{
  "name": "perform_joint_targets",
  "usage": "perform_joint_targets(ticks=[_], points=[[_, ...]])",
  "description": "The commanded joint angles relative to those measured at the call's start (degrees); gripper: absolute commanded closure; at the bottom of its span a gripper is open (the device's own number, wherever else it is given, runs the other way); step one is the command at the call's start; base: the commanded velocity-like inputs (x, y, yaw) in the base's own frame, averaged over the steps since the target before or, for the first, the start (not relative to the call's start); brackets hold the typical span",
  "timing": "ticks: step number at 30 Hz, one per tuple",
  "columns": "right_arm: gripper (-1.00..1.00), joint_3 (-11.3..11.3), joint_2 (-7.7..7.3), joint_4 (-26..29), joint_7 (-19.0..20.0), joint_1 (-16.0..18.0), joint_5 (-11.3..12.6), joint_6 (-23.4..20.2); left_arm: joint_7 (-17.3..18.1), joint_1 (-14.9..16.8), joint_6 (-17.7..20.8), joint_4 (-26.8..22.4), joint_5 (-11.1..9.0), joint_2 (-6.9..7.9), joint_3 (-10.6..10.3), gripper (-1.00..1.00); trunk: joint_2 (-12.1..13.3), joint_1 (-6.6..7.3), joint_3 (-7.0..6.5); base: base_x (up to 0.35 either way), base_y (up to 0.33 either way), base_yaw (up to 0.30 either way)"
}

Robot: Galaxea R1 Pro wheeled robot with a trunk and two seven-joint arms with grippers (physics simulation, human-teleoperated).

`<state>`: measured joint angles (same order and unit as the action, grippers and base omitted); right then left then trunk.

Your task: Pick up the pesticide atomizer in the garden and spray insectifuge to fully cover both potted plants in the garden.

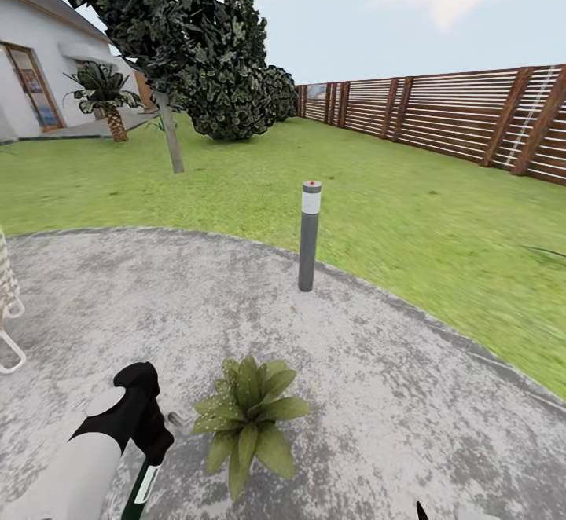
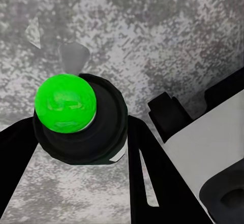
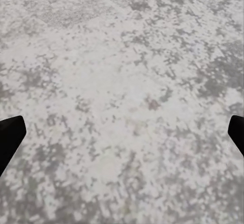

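Left gripper [image 2: 81,132] closed on the pesticide atomizer [image 2: 81,120], a dark round bottle seen end-on with a bright green top, held over the grey patio [image 1: 377,394], beside a broad-leaved potted plant [image 1: 250,410], right gripper [image 3: 122,132] spread wide over bare stone.

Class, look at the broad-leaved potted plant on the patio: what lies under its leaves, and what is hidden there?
Around the potted plant the grey mottled stone patio shows. The spreading leaves cover whatever the plant stands in, so no pot can be made out, nor the stone directly beneath.
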<state>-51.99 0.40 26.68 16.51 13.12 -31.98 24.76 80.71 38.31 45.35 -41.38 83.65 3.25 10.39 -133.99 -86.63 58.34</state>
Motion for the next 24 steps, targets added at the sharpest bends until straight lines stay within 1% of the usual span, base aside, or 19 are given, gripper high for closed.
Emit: perform_joint_targets(ticks=[1,5,14,17,24], points=[[-1.0,-0.5,0.04,0.0,0.5,0.1,-0.3,0.2,0.5,0.0,0.6,0.0,0.5,-0.01,0.2,1.0,0.0,0.01,0.05,0.0,-0.003,0.003],[-1.0,-0.5,0.04,0.0,0.5,0.1,-0.3,0.2,0.4,-0.1,0.6,0.0,0.5,0.3,0.2,1.0,0.0,0.01,0.05,0.0,-0.001,0.072],[-1.0,-0.5,0.04,0.0,0.5,0.1,-0.3,0.2,0.4,-0.1,0.5,-0.1,0.5,0.2,0.2,1.0,0.0,0.01,0.05,0.001,-0.009,0.267],[-1.0,-0.5,0.04,0.0,0.5,0.1,-0.3,0.2,0.4,-0.1,0.5,-0.1,0.5,0.25,0.2,1.0,0.0,0.01,0.05,0.057,-0.204,0.157],[-1.0,-0.5,0.08,-0.1,0.5,0.1,-0.3,0.2,0.4,-0.1,0.5,-0.1,0.5,0.18,0.2,1.0,0.0,0.01,0.05,0.009,-0.267,0.01]])
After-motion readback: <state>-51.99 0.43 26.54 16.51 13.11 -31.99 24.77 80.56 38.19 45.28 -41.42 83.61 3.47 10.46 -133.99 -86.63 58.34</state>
